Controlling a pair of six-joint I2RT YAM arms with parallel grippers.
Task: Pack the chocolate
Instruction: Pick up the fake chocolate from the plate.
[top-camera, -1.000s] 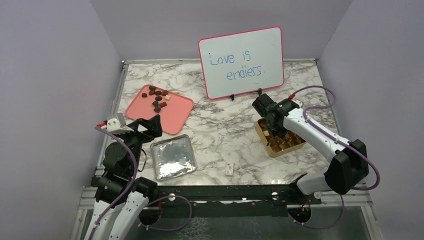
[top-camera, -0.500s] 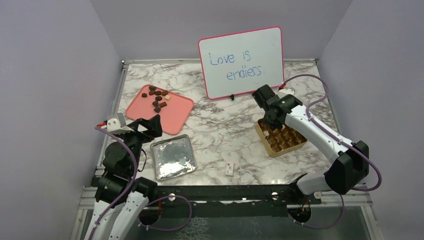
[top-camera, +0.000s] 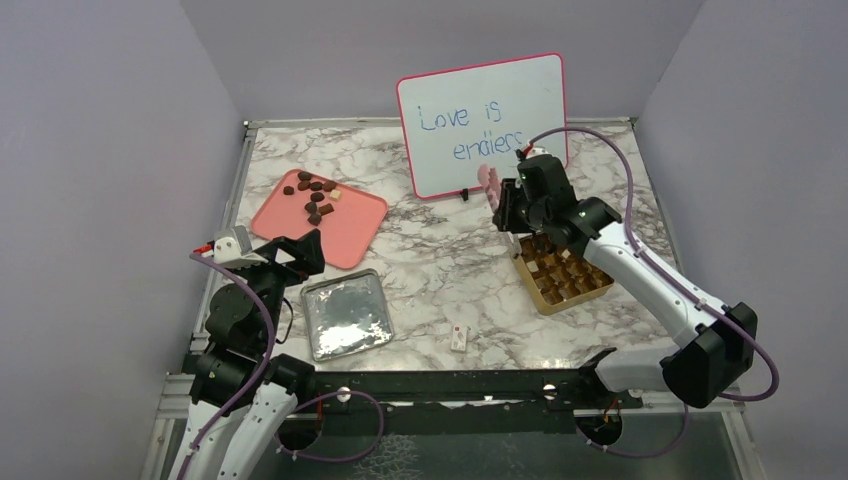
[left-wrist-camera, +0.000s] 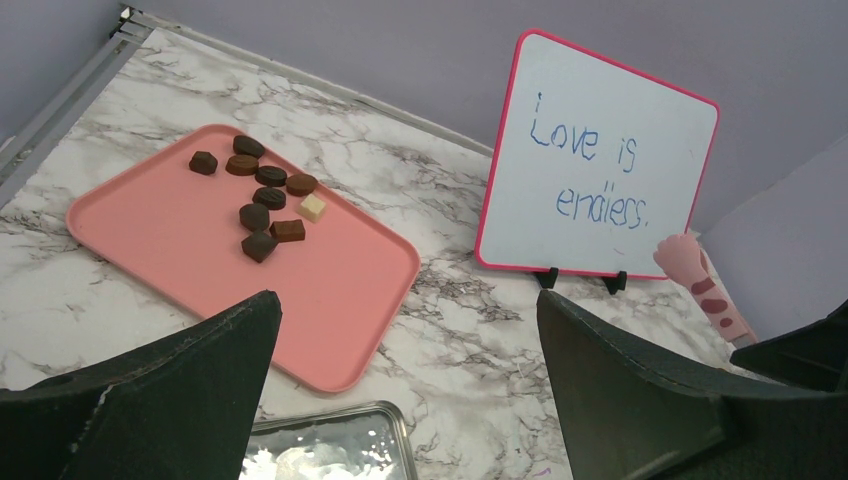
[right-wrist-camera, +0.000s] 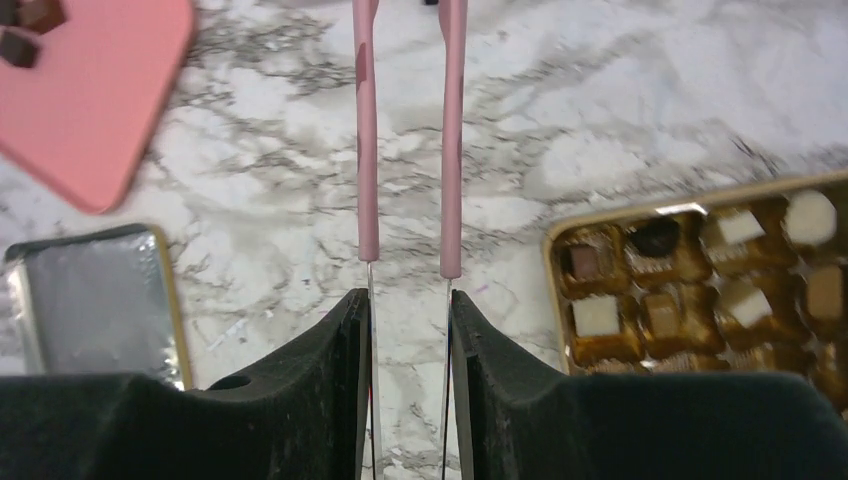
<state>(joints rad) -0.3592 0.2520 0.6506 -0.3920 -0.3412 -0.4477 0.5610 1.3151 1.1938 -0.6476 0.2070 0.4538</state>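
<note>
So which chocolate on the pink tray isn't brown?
The cream square piece, at the cluster's edge nearest the whiteboard; every other piece there is brown.

Marble look, plastic and foil

The surface (top-camera: 440, 260) is smooth, veined stone-look with a faint sheen. By its left edge the tray (left-wrist-camera: 150, 250) is matt pink plastic. The lid (top-camera: 345, 318) is shiny, crinkly metal, the box (right-wrist-camera: 640, 213) glossy gold, the whiteboard (top-camera: 500, 100) glossy, the chocolate (left-wrist-camera: 255, 215) smooth. The tongs (right-wrist-camera: 367, 150) are matt pink over bare metal.
</note>
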